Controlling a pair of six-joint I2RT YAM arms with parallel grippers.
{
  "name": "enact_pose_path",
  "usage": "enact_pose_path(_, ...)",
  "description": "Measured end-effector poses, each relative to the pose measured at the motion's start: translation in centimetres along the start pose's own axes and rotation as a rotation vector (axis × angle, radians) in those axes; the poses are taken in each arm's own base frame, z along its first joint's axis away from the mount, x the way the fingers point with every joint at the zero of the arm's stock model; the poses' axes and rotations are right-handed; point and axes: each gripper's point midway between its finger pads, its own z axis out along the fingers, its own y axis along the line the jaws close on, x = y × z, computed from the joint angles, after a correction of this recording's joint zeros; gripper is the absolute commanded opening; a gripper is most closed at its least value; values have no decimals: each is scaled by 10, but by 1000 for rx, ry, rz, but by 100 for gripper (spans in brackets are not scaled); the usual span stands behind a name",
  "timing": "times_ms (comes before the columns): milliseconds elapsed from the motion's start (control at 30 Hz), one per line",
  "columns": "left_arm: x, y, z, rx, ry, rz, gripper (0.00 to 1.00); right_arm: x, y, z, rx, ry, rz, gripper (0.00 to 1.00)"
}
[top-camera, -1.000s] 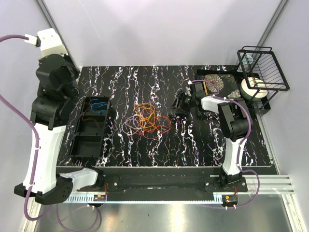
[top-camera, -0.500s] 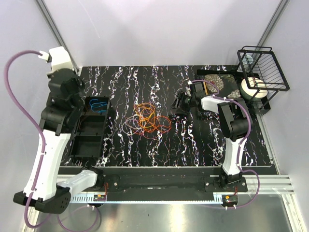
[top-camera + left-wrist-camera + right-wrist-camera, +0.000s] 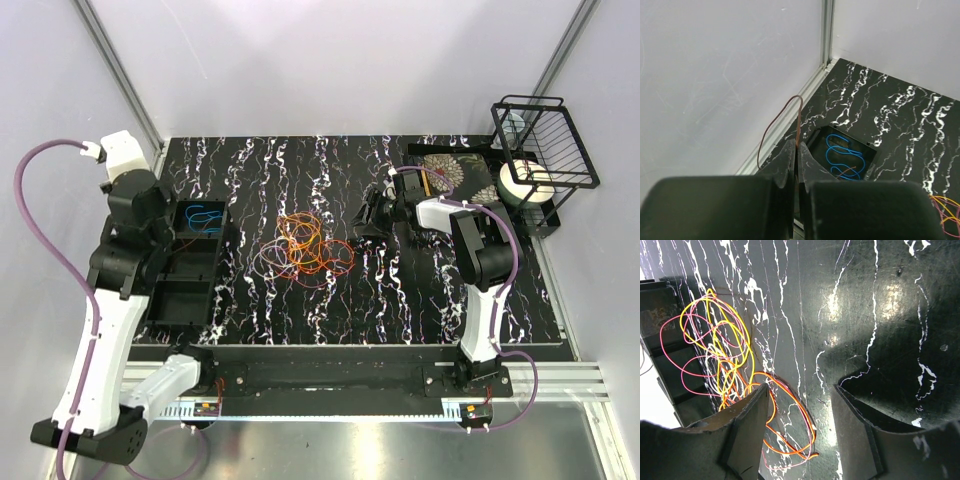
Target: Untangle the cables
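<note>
Since a second ago my left arm has swung down and inward from the wall, so that my left pincer (image 3: pixel 796 150) now hangs by the black tray (image 3: pixel 216 272). My right arm has not moved. The left pincer is fully closed on a thin brown-red cable (image 3: pixel 799 107). This cable stands up in a narrow loop above the fingers, and one end hangs toward the blue cable (image 3: pixel 840 152) in the tray's far compartment.

The heap of cables (image 3: pixel 305 250) lies in the middle of the table (image 3: pixel 400 300), at 3 o'clock from the tray. My right pincer (image 3: pixel 800 390) is about half open and holds nothing, just beside the heap at its 2 o'clock.

I see the risk here: if I let go in this place, the brown-red cable may fall on the blue one and tangle again, or spring over the tray wall. It is also very thin, so it may slip from my grip.
</note>
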Motion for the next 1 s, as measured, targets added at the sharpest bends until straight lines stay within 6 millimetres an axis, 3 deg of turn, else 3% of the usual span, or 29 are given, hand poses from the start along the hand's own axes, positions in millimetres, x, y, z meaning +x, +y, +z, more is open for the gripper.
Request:
enact_pose_path(433, 3, 40, -46, 11, -39, -125, 0, 2, 3, 2, -21, 17, 7, 59)
enact_pose_path(700, 38, 53, -51, -29, 21, -76, 0, 2, 4, 3, -35, 22, 9, 59)
enact_pose_path(1000, 41, 44, -48, 9, 32, -67, 0, 3, 6, 5, -47, 31, 11, 59)
